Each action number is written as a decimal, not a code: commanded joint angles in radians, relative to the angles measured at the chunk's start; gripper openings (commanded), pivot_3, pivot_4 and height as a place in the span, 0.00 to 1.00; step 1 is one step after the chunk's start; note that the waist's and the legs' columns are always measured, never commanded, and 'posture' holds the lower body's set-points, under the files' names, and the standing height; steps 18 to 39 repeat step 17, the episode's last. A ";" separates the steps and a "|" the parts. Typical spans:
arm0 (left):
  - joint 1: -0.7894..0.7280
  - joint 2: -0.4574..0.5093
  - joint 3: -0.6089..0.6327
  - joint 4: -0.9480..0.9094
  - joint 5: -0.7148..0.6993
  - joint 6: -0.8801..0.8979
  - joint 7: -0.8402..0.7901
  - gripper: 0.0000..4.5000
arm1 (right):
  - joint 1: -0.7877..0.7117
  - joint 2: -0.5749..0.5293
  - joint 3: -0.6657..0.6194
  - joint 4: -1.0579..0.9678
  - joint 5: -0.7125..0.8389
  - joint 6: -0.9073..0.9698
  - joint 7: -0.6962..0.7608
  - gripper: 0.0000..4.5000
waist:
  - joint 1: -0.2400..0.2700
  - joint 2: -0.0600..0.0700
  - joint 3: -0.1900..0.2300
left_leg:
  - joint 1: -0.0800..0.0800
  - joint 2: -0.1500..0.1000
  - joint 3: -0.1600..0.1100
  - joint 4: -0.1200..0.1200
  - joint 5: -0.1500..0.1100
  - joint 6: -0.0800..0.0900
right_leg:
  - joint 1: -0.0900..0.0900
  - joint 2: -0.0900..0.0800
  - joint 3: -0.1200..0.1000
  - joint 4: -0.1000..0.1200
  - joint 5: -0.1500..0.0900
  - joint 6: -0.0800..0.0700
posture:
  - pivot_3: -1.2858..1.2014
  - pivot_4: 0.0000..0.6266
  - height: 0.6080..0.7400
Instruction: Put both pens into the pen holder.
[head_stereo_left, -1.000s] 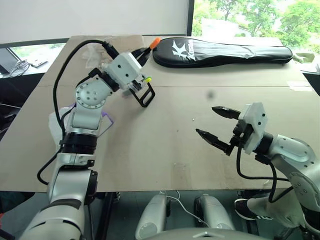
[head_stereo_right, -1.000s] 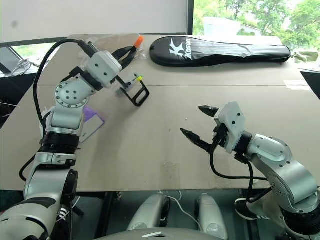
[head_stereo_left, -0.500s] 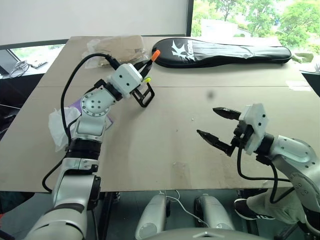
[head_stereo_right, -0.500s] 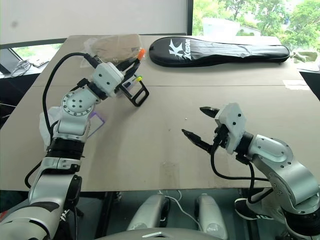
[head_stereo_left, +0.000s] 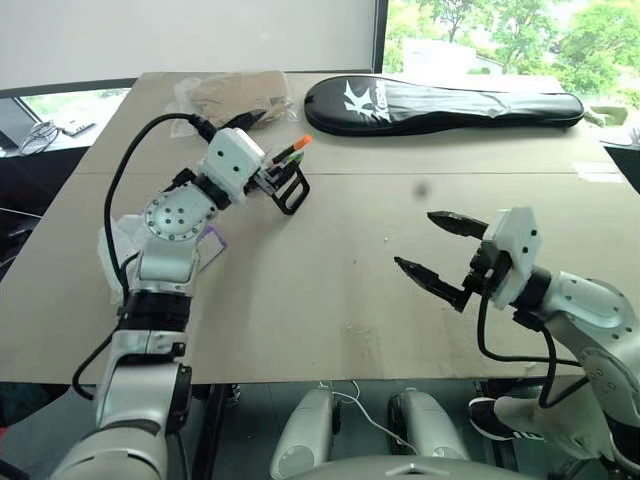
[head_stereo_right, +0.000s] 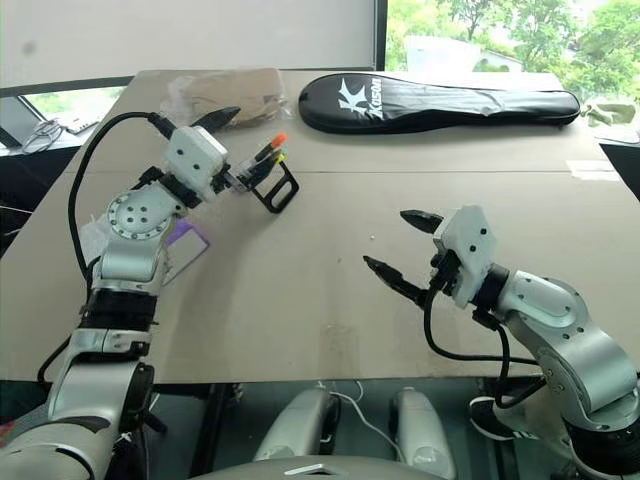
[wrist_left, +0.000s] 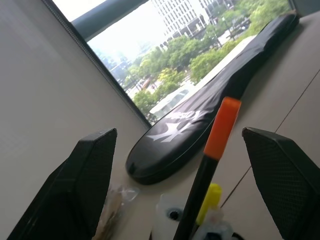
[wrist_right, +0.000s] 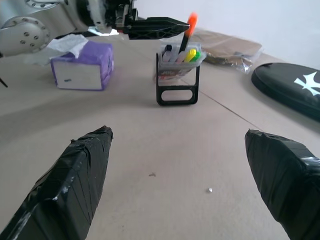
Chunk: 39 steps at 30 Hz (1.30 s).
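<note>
The left gripper (wrist_left: 180, 165) has its fingers (wrist_left: 75, 185) spread apart either side of the orange-capped pen (wrist_left: 215, 145), which stands in the pen holder (wrist_right: 177, 75) on the table (head_stereo_left: 330, 290). The right gripper (head_stereo_left: 432, 250) hovers well apart from it, fingers wide and empty.

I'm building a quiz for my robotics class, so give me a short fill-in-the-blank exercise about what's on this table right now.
1. The orange-capped pen stands inside the ____.
2. The fingers of the left gripper are ____ on either side of that pen, not clamped on it.
3. The tissue box beside the pen holder is ____ in colour.
4. The right gripper holds ____.

Missing words: pen holder; open; purple; nothing
</note>
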 joint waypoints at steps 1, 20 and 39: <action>0.093 0.016 0.042 -0.258 -0.221 0.211 -0.043 0.88 | 0.016 0.002 -0.033 -0.037 -0.003 -0.043 -0.006 1.00 | -0.004 0.000 0.000 | 0.000 0.000 0.000 0.000 0.000 0.000 | 0.000 0.000 0.001 0.000 0.000 0.000 | 0.52 0.24 1.00; 0.576 0.133 0.089 -0.550 -0.355 0.702 0.022 0.88 | 0.301 -0.121 -0.220 -0.007 -0.041 0.051 -0.027 1.00 | -0.015 0.001 -0.001 | 0.008 0.001 0.002 -0.002 -0.001 0.001 | 0.007 0.001 0.005 0.000 -0.001 0.000 | 0.52 0.24 1.00; 0.576 0.133 0.089 -0.550 -0.355 0.702 0.022 0.88 | 0.301 -0.121 -0.220 -0.007 -0.041 0.051 -0.027 1.00 | -0.015 0.001 -0.001 | 0.008 0.001 0.002 -0.002 -0.001 0.001 | 0.007 0.001 0.005 0.000 -0.001 0.000 | 0.52 0.24 1.00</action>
